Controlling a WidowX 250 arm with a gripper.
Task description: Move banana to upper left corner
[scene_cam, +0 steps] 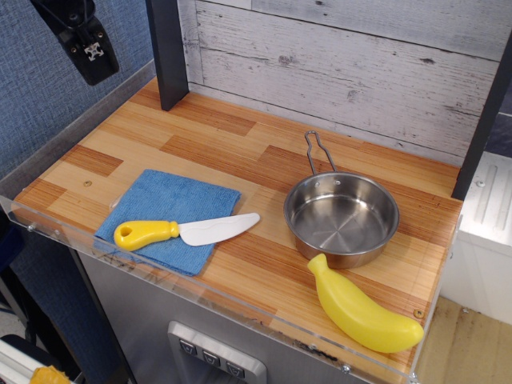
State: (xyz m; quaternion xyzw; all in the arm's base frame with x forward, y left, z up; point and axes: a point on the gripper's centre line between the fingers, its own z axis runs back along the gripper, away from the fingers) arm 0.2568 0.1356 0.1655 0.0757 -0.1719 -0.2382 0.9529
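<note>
The yellow toy banana [362, 310] lies on the wood-plank tabletop at the front right, just in front of the steel pan [342, 216] and close to the table's front edge. The upper left corner [160, 100] of the tabletop, by the dark vertical post [166, 52], lies far across the table from it. My black gripper [90, 56] hangs high at the top left, in front of the blue wall, far from the banana. Its fingers do not show clearly, so I cannot tell whether it is open or shut. It holds nothing that I can see.
A blue cloth [172, 216] lies at the front left with a white toy knife [184, 232] with a yellow handle on it. The pan's wire handle points toward the whitewashed plank wall [336, 72]. A clear plastic lip runs along the table's front edge.
</note>
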